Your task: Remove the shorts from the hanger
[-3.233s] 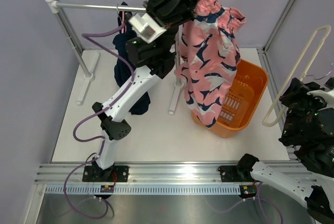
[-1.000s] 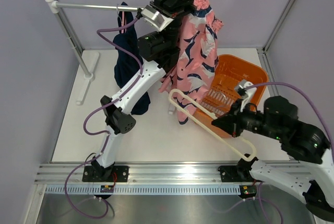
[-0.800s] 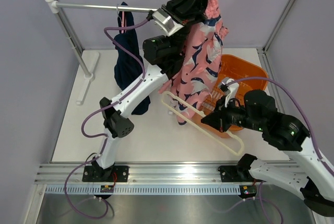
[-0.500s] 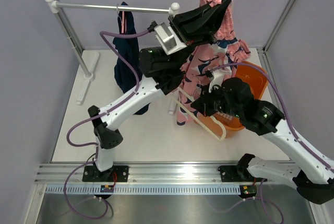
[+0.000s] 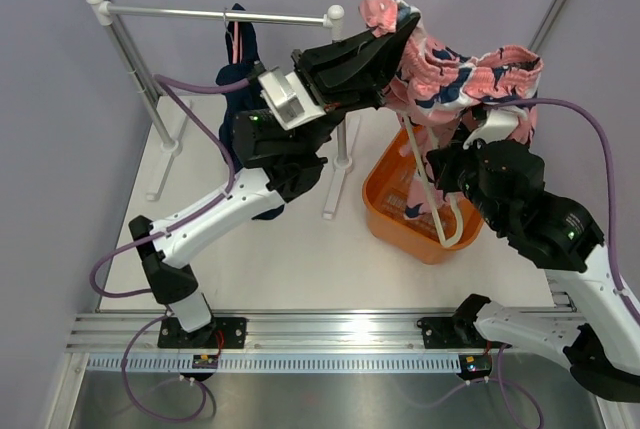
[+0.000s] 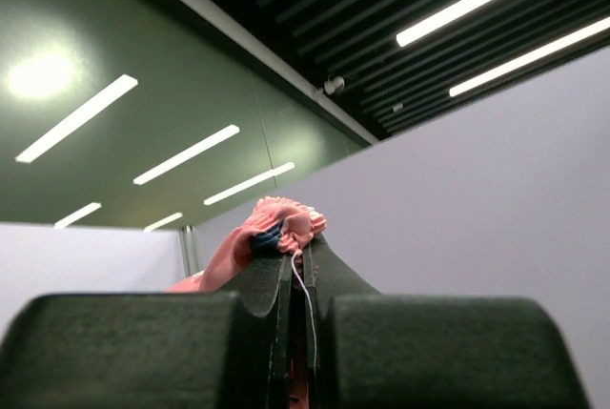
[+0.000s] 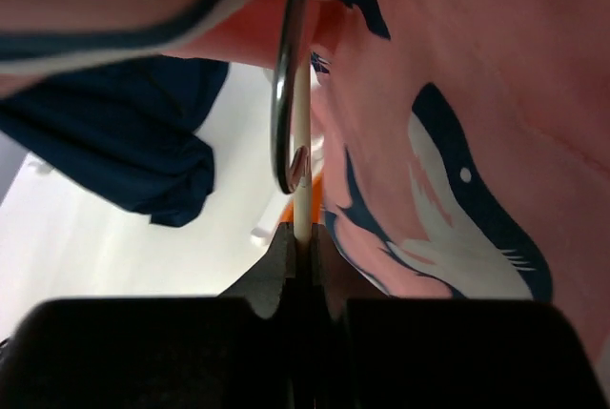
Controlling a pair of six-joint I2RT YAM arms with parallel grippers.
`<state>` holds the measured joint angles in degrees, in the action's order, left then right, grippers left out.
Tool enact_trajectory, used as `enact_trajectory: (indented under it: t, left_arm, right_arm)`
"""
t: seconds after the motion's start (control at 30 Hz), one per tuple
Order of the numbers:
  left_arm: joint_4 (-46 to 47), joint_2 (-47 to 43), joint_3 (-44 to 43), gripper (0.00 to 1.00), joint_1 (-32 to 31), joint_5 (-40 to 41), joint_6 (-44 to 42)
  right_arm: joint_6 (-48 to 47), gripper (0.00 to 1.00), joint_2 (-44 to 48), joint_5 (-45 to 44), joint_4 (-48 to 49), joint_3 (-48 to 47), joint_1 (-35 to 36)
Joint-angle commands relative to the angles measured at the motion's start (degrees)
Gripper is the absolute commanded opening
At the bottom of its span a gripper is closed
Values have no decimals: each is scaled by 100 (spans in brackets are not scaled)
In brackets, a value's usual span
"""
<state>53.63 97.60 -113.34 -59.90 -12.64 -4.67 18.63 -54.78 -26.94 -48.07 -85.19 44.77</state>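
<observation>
The pink patterned shorts [image 5: 450,74] are held high over the orange basket [image 5: 395,211]. My left gripper [image 5: 395,34] is shut on their gathered waistband, which also shows in the left wrist view [image 6: 281,226] between its fingertips [image 6: 297,255]. The cloth stretches right and drapes over my right wrist. My right gripper [image 5: 445,164] is shut on the cream hanger [image 5: 432,199], which points down into the basket. In the right wrist view, my right gripper [image 7: 303,237] pinches the hanger's rod [image 7: 301,142] below its metal hook [image 7: 282,94], with pink cloth [image 7: 448,142] beside and above. The navy shorts [image 5: 240,99] hang on the rail.
A metal rail [image 5: 200,14] on white stands crosses the back left, with one upright [image 5: 342,139] just left of the basket. Grey walls close in the left, back and right. The navy shorts also show in the right wrist view [image 7: 114,132].
My left arm has swung the pink shorts right, over the basket. My right arm has carried the hanger from the right side over to the basket, turning it end down.
</observation>
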Motion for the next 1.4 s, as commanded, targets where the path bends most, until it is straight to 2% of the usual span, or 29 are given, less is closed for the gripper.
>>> enact_trajectory:
  t: [0.0, 0.17, 0.27, 0.4, 0.53, 0.57, 0.63, 0.8, 0.93, 1.0, 1.07, 1.13, 1.17, 1.2, 1.23, 1.37]
  left_arm:
    - [122, -162, 522, 0, 22, 332, -96]
    - [34, -93, 1321, 0, 136, 807, -140]
    - [-228, 231, 1385, 0, 372, 992, 88]
    - [-711, 898, 1043, 0, 716, 861, 492]
    - [-1801, 1715, -342, 0, 831, 133, 818]
    - [-2203, 1866, -573, 0, 831, 52, 853]
    - [-2435, 2174, -934, 0, 831, -1, 967]
    - [-2699, 2386, -900, 6, 822, -97, 1064]
    - [-2962, 2526, -1023, 19, 813, -404, 1117]
    - [-3173, 2649, -1198, 34, 796, -519, 1126]
    - [-3419, 2763, -1331, 56, 760, -669, 1073]
    - [-3647, 2808, -1498, 67, 717, -792, 950]
    - [-3684, 2773, -1489, 86, 708, -775, 924]
    - [-3701, 2721, -1394, 99, 690, -688, 871]
    - [-3458, 2468, -1027, 99, 664, -548, 845]
    - [-3306, 2044, -576, 99, 637, -222, 713]
  right_arm:
    - [96, 0, 29, -681, -62, 81, -118]
    - [123, 0, 108, -288, -9, 573, -215]
    - [97, 0, 126, 169, -26, 801, -215]
    - [26, 0, 152, 812, -176, 969, -215]
    - [26, 0, 222, 918, -465, 987, -215]
    - [35, 0, 249, 936, -510, 987, -215]
    - [105, 0, 310, 866, -693, 969, -215]
    - [307, 0, 468, 427, -1195, 951, -215]
    - [185, 0, 583, 820, -1467, 1021, -215]
    - [132, 0, 592, 1172, -1564, 1022, -215]
    - [62, 0, 644, 1454, -1626, 1065, -215]
    - [44, 0, 741, 1368, -1635, 1092, -215]
    - [174, 0, 759, 1210, -1652, 1066, -215]
    - [228, 0, 794, 1078, -1687, 979, -215]
    - [342, 0, 759, 894, -1679, 847, -215]
    - [387, 0, 688, 629, -1626, 811, -223]
